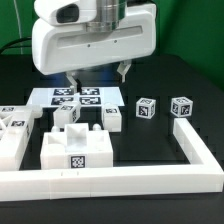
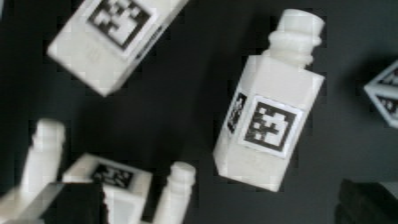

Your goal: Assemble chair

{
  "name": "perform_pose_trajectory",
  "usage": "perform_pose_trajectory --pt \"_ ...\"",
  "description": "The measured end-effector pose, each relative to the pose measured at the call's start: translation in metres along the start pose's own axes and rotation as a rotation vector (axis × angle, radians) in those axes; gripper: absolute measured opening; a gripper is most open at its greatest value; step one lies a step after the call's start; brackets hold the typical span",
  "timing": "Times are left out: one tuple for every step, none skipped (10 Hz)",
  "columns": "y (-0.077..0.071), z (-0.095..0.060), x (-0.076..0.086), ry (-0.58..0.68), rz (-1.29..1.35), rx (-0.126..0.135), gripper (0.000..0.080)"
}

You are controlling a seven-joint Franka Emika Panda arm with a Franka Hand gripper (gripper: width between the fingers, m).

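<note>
The chair parts lie loose on the black table. A notched white block (image 1: 78, 148) with a tag sits front centre, and slab parts (image 1: 14, 132) lie at the exterior view's left. Two small tagged cubes (image 1: 146, 109) (image 1: 181, 106) stand at the right, and two small pieces (image 1: 68, 113) (image 1: 113, 115) lie in the middle. My gripper (image 1: 98, 76) hangs above the back of the table, its fingers spread apart with nothing between them. The wrist view shows a long tagged part with a peg (image 2: 270, 115), a tagged slab (image 2: 112, 40) and a notched block (image 2: 103, 178). My fingers are not clear there.
The marker board (image 1: 76, 97) lies flat under the gripper. The long white L-shaped border rail (image 1: 120, 180) runs along the front and up the exterior view's right side (image 1: 192, 140). The big white arm body (image 1: 95, 35) hides the back of the table.
</note>
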State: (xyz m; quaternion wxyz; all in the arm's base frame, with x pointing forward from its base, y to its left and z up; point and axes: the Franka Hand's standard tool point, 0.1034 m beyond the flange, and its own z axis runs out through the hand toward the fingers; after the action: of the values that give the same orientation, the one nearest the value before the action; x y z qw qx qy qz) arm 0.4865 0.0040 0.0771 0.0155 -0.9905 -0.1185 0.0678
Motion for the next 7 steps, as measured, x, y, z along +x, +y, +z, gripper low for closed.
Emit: perform_pose_trajectory --pt "-0.002 0.0 0.0 0.001 0.082 0.007 0.065" --pt "-0.003 0.0 0.001 0.001 0.128 0.011 0.065" --pt "-0.004 0.0 0.001 0.001 0.16 0.012 0.065" --pt "-0.004 0.002 0.001 0.002 0.2 0.02 0.065" --pt "0.004 0.01 0.004 -0.002 0.18 0.021 0.065" --pt "0.013 0.011 0.017 0.007 0.172 0.02 0.065" --pt "0.019 0.006 0.031 0.021 0.166 0.018 0.065"
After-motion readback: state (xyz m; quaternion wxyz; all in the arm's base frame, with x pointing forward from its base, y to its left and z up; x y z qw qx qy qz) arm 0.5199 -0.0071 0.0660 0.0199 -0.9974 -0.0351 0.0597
